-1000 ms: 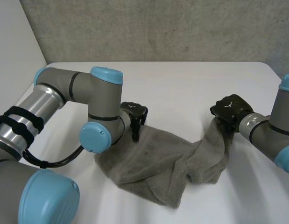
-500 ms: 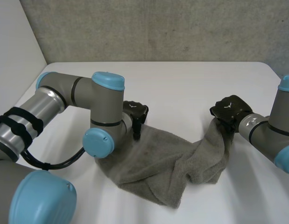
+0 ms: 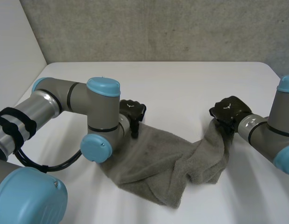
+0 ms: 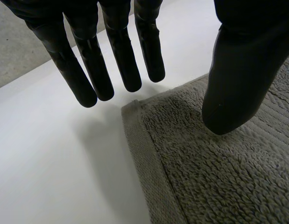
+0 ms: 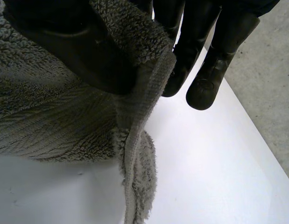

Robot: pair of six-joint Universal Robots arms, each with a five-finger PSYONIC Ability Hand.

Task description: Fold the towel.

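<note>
A grey towel [image 3: 167, 163] lies rumpled on the white table [image 3: 181, 84], its right end lifted. My left hand [image 3: 133, 112] hovers over the towel's far left corner [image 4: 135, 109]. It is open: the straight fingers [image 4: 109, 56] point down past the corner's edge, and the thumb [image 4: 237, 88] stands over the cloth without pinching it. My right hand [image 3: 230, 109] is shut on the towel's right corner. There the thumb [image 5: 79, 51] presses the hem [image 5: 149, 79] against the fingers [image 5: 214, 60], and the cloth hangs from that grip.
A grey wall [image 3: 158, 28] runs behind the table. Bare white table surface [image 3: 191, 88] lies beyond the towel, between the two hands, and in front of it.
My left arm has shifted slightly, its elbow swinging left, while the hand stays over the towel's left corner. The right hand and the towel have not moved.
</note>
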